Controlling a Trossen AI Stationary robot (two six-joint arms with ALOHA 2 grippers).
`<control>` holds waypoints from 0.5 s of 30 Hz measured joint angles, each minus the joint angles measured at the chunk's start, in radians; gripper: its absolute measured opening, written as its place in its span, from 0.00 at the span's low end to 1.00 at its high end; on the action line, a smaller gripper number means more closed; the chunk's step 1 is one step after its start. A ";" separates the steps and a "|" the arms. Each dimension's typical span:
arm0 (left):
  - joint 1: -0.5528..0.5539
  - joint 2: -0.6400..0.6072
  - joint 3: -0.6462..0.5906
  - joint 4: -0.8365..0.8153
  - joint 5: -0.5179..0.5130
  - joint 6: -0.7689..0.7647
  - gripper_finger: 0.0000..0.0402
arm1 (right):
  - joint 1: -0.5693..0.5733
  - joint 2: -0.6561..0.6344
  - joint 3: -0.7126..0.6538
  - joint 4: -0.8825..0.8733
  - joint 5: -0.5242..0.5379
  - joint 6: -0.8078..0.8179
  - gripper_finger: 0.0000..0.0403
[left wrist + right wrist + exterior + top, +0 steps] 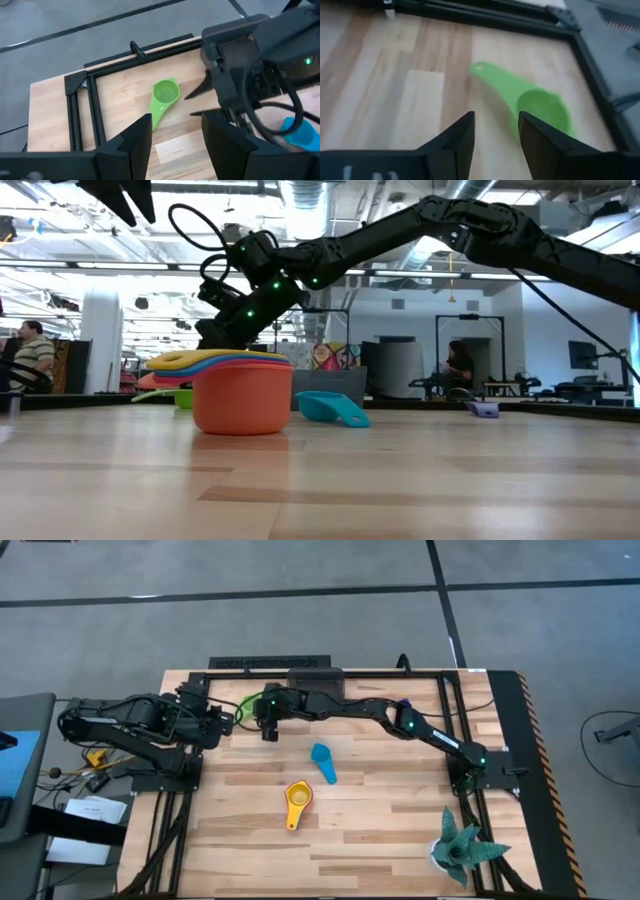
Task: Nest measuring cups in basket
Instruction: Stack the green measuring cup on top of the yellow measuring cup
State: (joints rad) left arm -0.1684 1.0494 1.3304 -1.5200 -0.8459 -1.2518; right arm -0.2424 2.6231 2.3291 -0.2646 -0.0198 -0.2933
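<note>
A green measuring cup [244,700] lies on the table near its far left corner, bowl up, shown in the left wrist view [164,96] and the right wrist view [532,107]. My right gripper [268,732] [495,132] hovers open just off its handle. My left gripper [228,720] [175,137] is part open, high above the table to the cup's left. A light blue cup [323,762] lies mid-table. A nested stack, yellow on top and orange outermost [297,802] [243,392], stands on its base toward the near side. The basket is at the table's far edge.
A black metal frame [300,670] runs along the table's far edge and down both sides, close behind the green cup. A teal spiky plant [462,850] stands at the near right corner. People sit in the room beyond [30,355].
</note>
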 joint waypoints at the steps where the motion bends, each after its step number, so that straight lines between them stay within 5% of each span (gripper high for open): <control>1: 0.000 -0.001 0.000 0.000 0.002 -0.003 0.41 | 0.005 -0.005 0.000 -0.018 0.005 0.027 0.43; 15: 0.000 -0.002 0.000 0.083 0.047 0.085 0.41 | 0.035 -0.238 0.000 -0.259 -0.192 0.198 0.20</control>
State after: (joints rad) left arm -0.1684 1.0473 1.3304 -1.4374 -0.7991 -1.1667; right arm -0.2073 2.3850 2.3295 -0.5237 -0.2116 -0.0952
